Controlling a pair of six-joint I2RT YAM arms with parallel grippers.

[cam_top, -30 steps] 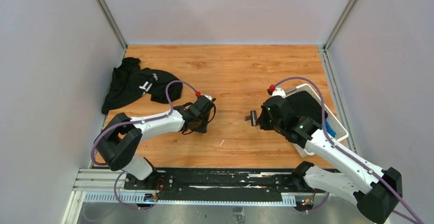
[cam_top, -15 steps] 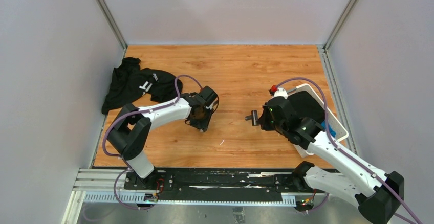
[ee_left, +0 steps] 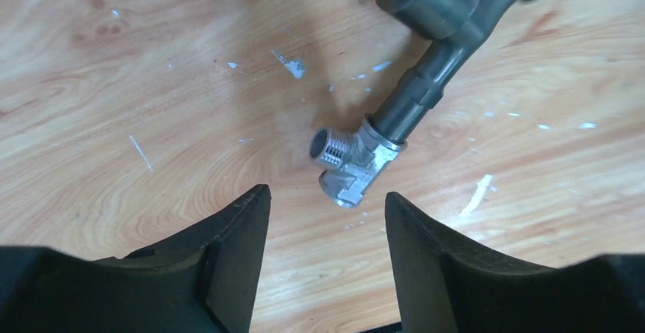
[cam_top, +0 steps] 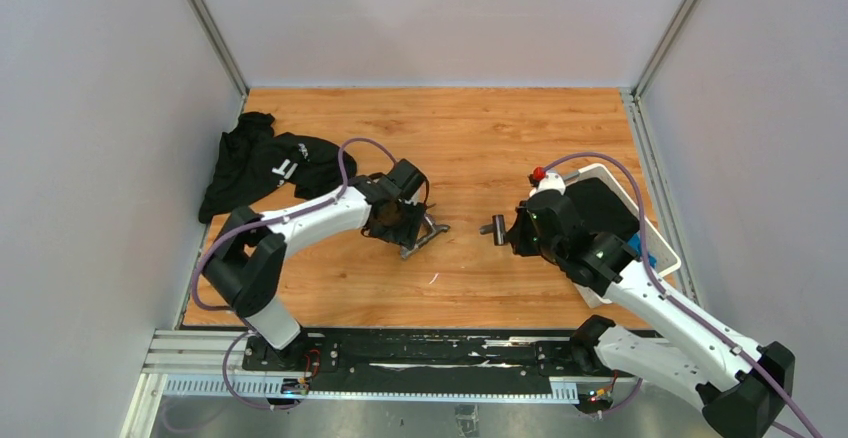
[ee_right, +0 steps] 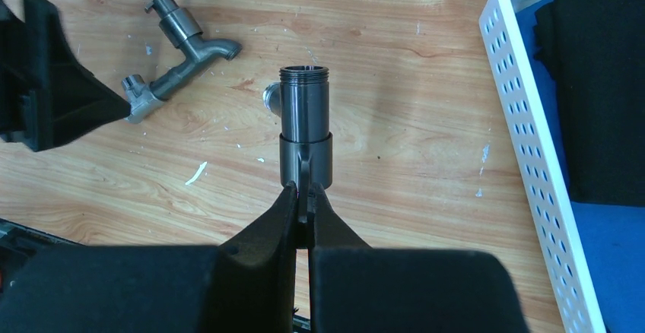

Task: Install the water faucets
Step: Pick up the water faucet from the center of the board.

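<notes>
One of the water faucets [ee_left: 426, 52], dark grey with a silver tee fitting [ee_left: 348, 167] on its stub, lies flat on the wooden table [cam_top: 470, 138]. My left gripper [ee_left: 325, 205] is open just short of the tee, touching nothing. The top view shows this faucet [cam_top: 426, 238] right beside my left gripper [cam_top: 402, 230]. My right gripper [ee_right: 305, 196] is shut on the thin lever of a second faucet piece [ee_right: 304, 120], whose threaded end points away from me. This piece [cam_top: 492, 228] hangs well above the table at my right gripper [cam_top: 510, 230].
A white perforated basket [cam_top: 664, 254] with black cloth and something blue inside stands right of my right arm; its wall [ee_right: 525, 135] is close to the wrist. A black garment [cam_top: 262, 163] lies at the table's left. Grey walls enclose the table.
My left gripper has risen slightly, opened and let go of the faucet with the tee, which now lies on the table. The right arm has barely moved.
</notes>
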